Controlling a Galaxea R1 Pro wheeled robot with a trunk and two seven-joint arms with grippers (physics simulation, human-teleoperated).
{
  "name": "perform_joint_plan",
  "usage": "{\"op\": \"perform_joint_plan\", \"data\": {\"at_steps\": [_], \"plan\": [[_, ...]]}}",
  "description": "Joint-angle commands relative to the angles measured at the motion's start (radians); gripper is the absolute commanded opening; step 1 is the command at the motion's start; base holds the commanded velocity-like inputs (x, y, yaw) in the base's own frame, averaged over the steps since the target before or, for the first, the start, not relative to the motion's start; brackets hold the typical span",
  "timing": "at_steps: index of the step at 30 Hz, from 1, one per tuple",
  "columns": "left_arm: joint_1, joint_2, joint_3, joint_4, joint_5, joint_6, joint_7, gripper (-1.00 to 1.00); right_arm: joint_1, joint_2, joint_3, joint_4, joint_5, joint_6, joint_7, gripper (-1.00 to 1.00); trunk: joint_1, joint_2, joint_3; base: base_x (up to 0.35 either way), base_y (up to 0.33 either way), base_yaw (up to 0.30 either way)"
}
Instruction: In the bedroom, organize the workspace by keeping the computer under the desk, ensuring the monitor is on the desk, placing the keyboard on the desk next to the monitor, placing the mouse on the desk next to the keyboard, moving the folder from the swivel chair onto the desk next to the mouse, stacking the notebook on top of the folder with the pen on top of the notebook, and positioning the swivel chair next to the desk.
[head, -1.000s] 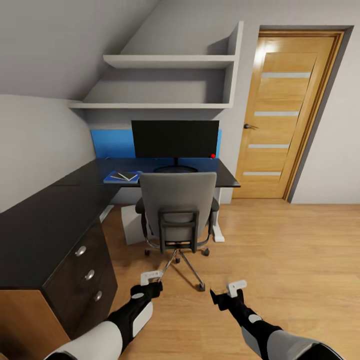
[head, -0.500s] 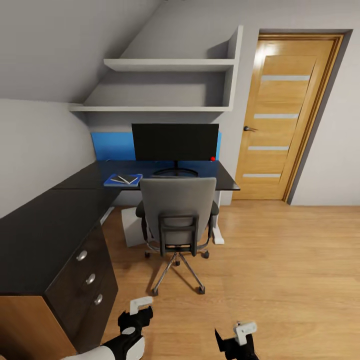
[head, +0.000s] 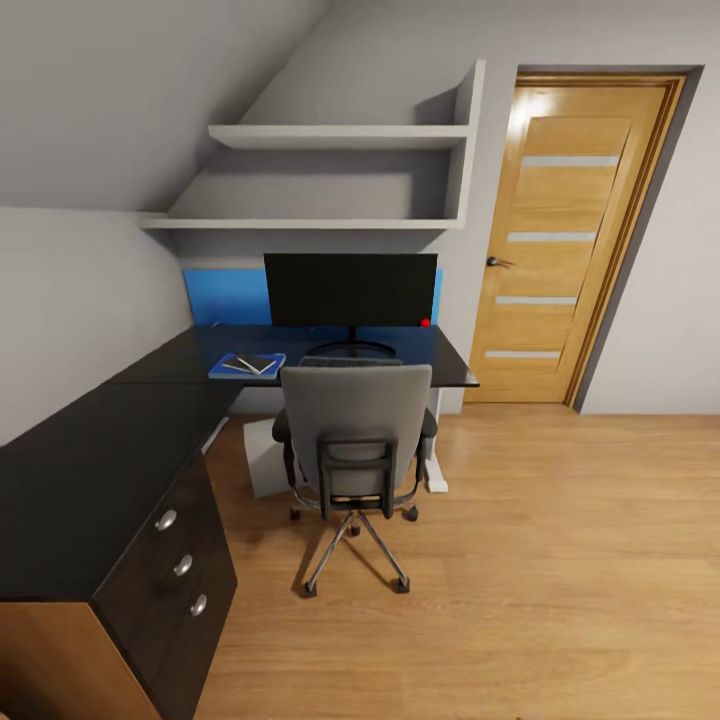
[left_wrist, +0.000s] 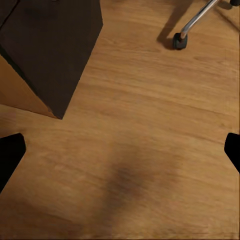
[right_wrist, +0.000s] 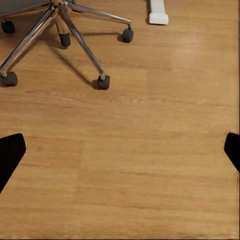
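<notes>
The black L-shaped desk (head: 120, 440) fills the corner, with the black monitor (head: 350, 290) standing at its back. The grey swivel chair (head: 355, 420) is tucked in front, its back toward me. Just over that back, a dark strip of the keyboard (head: 350, 361) shows; the mouse is hidden. Left of it on the desk lies the blue folder (head: 222, 370) with the dark notebook (head: 253, 363) on top; the pen is too small to make out. The light grey computer (head: 262, 452) stands under the desk. My left gripper (left_wrist: 120, 152) and right gripper (right_wrist: 120, 150) hang open over bare floor.
A wooden door (head: 565, 240) is shut at the right, and two white shelves (head: 340, 135) hang above the desk. The drawer unit's corner (left_wrist: 50, 50) is near my left gripper. The chair's chrome base (right_wrist: 75, 30) and a white desk foot (right_wrist: 157, 12) lie ahead of my right gripper.
Both arms have dropped out of the head view's lower edge. The head view has shifted a little, so the desk and chair sit slightly lower; they have not moved.
</notes>
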Motion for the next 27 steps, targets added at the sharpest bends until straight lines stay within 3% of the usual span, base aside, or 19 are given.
{"op": "perform_joint_plan", "data": {"at_steps": [1,2,3,6,7,10,11,12,14,15,22,27], "plan": [[0.031,0.011,-0.012,0.0,0.002,-0.012,0.006,1.0,0.012,-0.002,0.009,0.002,-0.004,-0.004,-0.012,1.0,-0.004,0.007,0.002,0.0,0.0,0.0],[0.045,0.018,-0.012,0.0,0.001,-0.016,0.006,1.0,0.017,-0.003,0.01,0.002,-0.004,-0.004,-0.014,1.0,-0.008,0.014,0.006,0.0,0.0,0.0],[0.092,0.053,-0.012,0.0,0.001,-0.025,0.006,1.0,0.03,-0.003,0.011,0.001,-0.005,0.009,-0.018,1.0,-0.012,0.021,0.009,0.0,0.0,0.0],[0.118,0.08,-0.012,0.0,0.002,-0.028,0.006,1.0,0.035,-0.003,0.012,0.0,-0.005,0.021,-0.02,1.0,-0.023,0.042,0.018,0.0,0.0,0.0],[0.15,0.096,-0.012,0.0,0.003,-0.033,0.006,1.0,0.037,-0.003,0.011,0.0,-0.005,0.028,-0.02,1.0,-0.027,0.049,0.021,0.0,0.0,0.0],[0.18,0.102,-0.012,0.0,0.004,-0.036,0.006,1.0,0.038,-0.003,0.011,0.0,-0.005,0.03,-0.021,1.0,-0.039,0.07,0.031,0.0,0.0,0.0],[0.224,0.109,-0.011,0.0,0.004,-0.048,0.005,1.0,0.038,-0.003,0.011,0.0,-0.005,0.031,-0.021,1.0,-0.042,0.077,0.034,0.0,0.0,0.0],[0.233,0.112,-0.011,0.0,0.004,-0.055,0.004,1.0,0.038,-0.003,0.011,0.0,-0.005,0.031,-0.021,1.0,-0.046,0.084,0.037,0.0,0.0,0.0],[0.258,0.119,-0.011,0.0,0.004,-0.096,0.002,1.0,0.038,-0.003,0.011,0.0,-0.005,0.031,-0.022,1.0,-0.054,0.098,0.043,0.0,0.0,0.0],[0.282,0.123,-0.011,0.0,0.003,-0.157,0.001,1.0,0.038,-0.003,0.011,0.0,-0.005,0.031,-0.022,1.0,-0.058,0.105,0.046,0.0,0.0,0.0],[0.32,0.126,-0.012,0.0,0.003,-0.239,0.0,1.0,0.038,-0.003,0.011,0.0,-0.005,0.032,-0.022,1.0,-0.085,0.154,0.068,0.0,0.0,0.0],[0.325,0.125,-0.012,0.0,0.002,-0.248,0.0,1.0,0.038,-0.003,0.011,0.0,-0.005,0.032,-0.022,1.0,-0.092,0.168,0.074,0.0,0.0,0.0]]}}
